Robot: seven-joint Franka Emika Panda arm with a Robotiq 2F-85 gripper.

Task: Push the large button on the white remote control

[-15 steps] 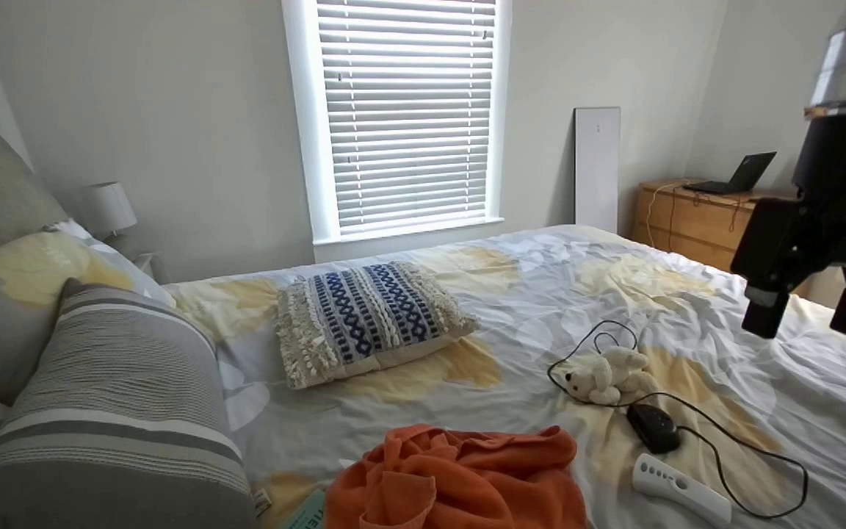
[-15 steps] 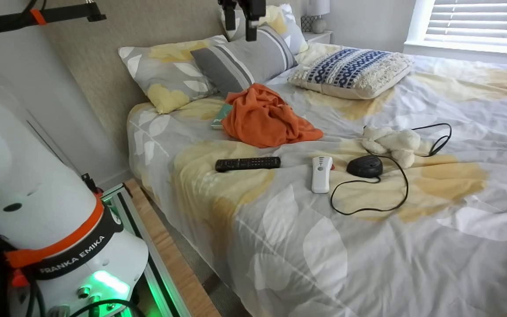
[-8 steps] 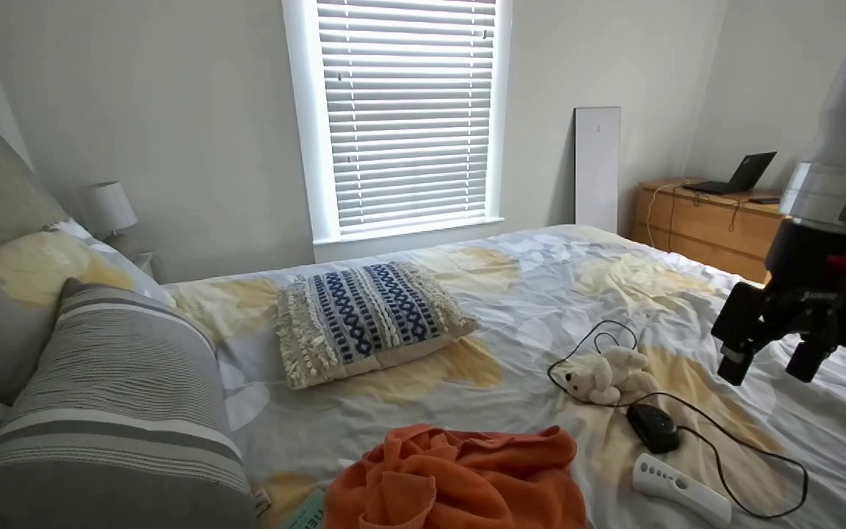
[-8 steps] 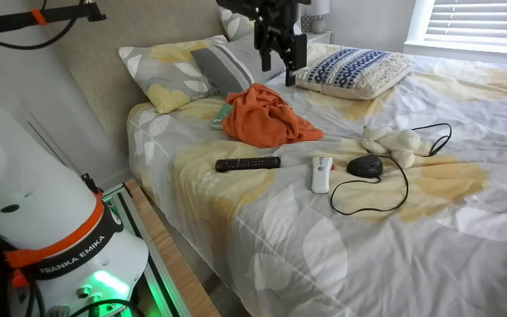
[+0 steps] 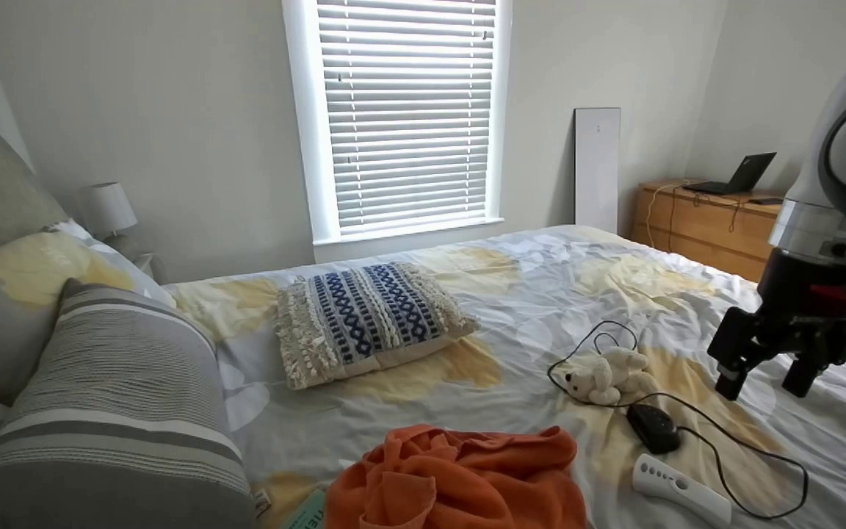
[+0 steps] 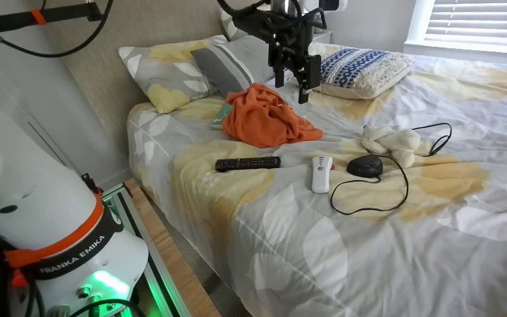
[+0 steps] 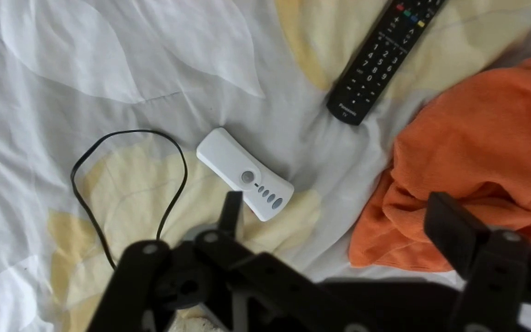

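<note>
The robot arm bears FRANKA EMIKA in white capitals on a black band. In the wrist view, the black remote shows Panasonic TV, digits 0 to 9, plus and minus signs. Letters on the green book are only partly legible.

One white remote and one black remote make two; one orange cloth, one plush toy, one laptop.
</note>
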